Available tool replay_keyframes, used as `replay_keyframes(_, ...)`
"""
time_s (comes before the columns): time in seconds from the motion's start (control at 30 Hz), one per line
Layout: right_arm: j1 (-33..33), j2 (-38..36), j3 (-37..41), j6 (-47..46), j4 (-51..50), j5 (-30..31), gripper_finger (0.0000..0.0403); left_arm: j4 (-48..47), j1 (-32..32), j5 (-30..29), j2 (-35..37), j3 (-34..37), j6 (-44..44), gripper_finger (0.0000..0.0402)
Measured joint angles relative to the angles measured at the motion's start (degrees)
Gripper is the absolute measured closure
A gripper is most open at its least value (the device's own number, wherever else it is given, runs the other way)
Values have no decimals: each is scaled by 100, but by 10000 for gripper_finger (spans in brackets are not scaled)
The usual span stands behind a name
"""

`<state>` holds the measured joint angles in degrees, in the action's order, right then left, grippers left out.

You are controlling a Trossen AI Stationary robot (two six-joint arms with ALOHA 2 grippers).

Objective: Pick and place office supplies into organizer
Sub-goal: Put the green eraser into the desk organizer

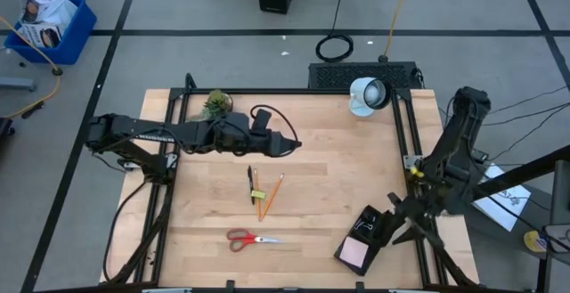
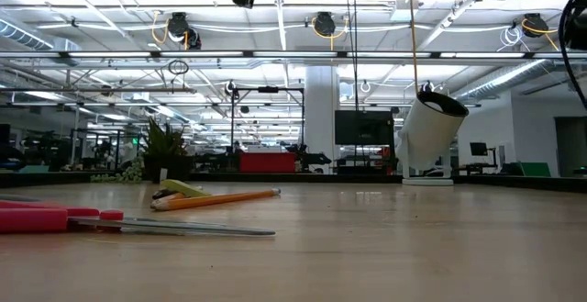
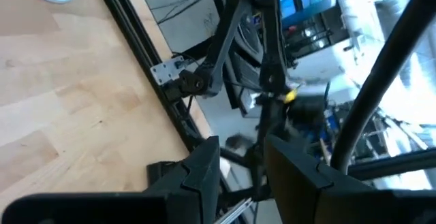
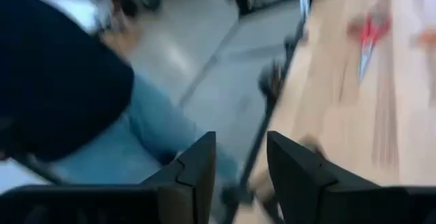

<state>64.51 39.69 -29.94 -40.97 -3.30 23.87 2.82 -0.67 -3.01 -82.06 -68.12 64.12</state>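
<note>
High view shows the organizer [image 1: 360, 240] at the near right edge of the tabletop [image 1: 338, 177], a black tray lying at a slant, with the pink sticky-note pad [image 1: 354, 254] filling its nearer compartment. What its other compartments hold cannot be told. One pair of red-handled scissors [image 1: 248, 238] lies flat to its left, well apart from it. Farther back, near the middle, two orange pencils [image 1: 270, 197] and one black pen [image 1: 251, 183] lie crossing, with a small yellow-green bit [image 1: 257, 193] among them.

Low view gives what the overhead one does not: the scissors [image 2: 110, 221] up close, a pencil [image 2: 220, 196] behind them, and the potted plant [image 2: 165, 155] and white lamp [image 2: 429, 132] standing upright at the far edge.

Right pincer [image 1: 392, 226] sits just beside the organizer at the tabletop's right edge; its own wrist view shows its fingers [image 4: 194, 166] apart, gripping nothing, with a seated person's leg [image 4: 157, 125] beyond. Left pincer [image 1: 289, 144] hangs above the tabletop's back half, its fingers [image 3: 204, 169] also apart and empty.
</note>
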Motion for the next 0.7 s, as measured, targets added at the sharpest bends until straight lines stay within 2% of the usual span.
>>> replay_keyframes(0.13, 0, -537, -47, 841, 555, 820, 286, -542, -11, 209, 0, 0, 92, 282)
replay_keyframes(0.3, -6, -1248, -47, 2833, 1186, 3012, 287, -1987, -234, 420, 0, 0, 2, 282)
replay_keyframes(0.4, -13, -1524, -50, 3916, 1852, 3938, 287, -2944, -356, 745, 0, 0, -807, 282)
replay_keyframes(0.57, -36, -1605, -52, 5169, 2765, 4417, 291, -4447, -499, 861, 0, 0, -2073, 282)
replay_keyframes(0.7, -178, -1481, -52, 5067, 2873, 4831, 296, -4762, -607, 648, -135, 0, -3349, 282)
